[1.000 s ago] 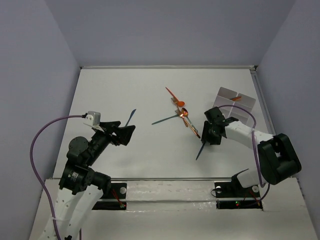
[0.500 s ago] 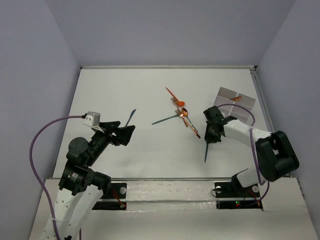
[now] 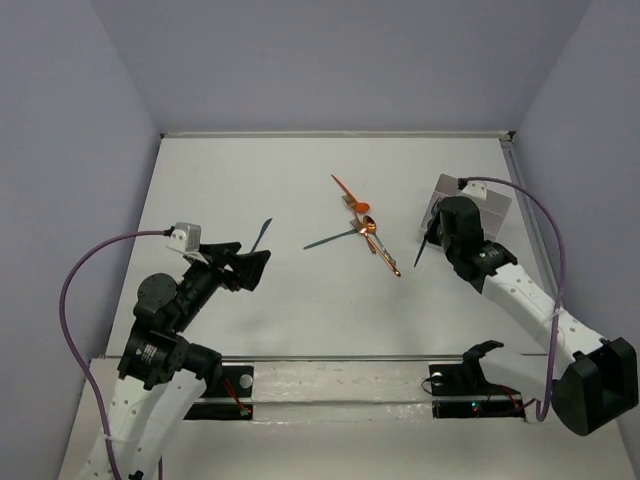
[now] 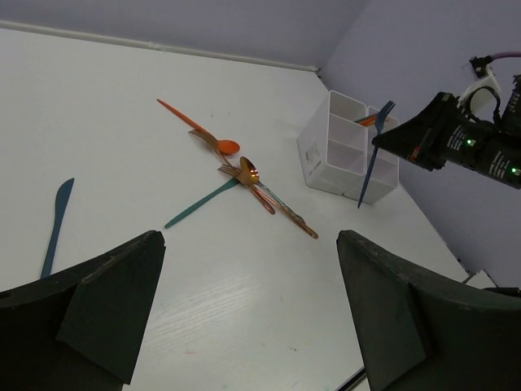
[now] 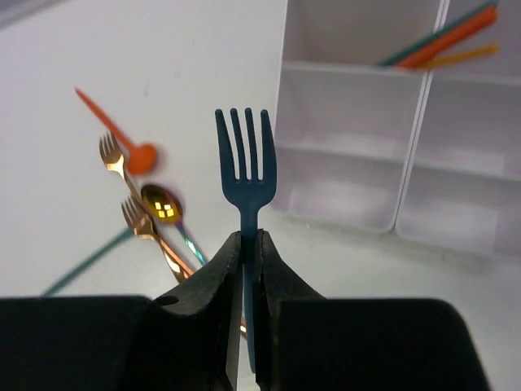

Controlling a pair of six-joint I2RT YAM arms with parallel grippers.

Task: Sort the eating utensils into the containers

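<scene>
My right gripper (image 5: 250, 244) is shut on the handle of a dark teal fork (image 5: 246, 163), tines up, held in the air just in front of the white four-compartment tray (image 5: 423, 130). Seen from above, that fork (image 3: 425, 248) hangs beside the tray (image 3: 493, 207). One far compartment holds orange, teal and yellow utensils (image 5: 444, 41). An orange spoon (image 3: 345, 190), copper forks and a spoon (image 3: 377, 243) and a teal utensil (image 3: 328, 241) lie crossed mid-table. A blue knife (image 3: 262, 234) lies near my open, empty left gripper (image 3: 256, 262).
A raised rail (image 3: 527, 215) runs along the table's right edge just to the right of the tray. The right arm's purple cable (image 3: 545, 235) arcs over that side. Grey walls close off the back and both sides.
The right gripper shut on the teal fork where it lay on the table, lifted it and carried it back and right to the tray. The left arm stayed still.
</scene>
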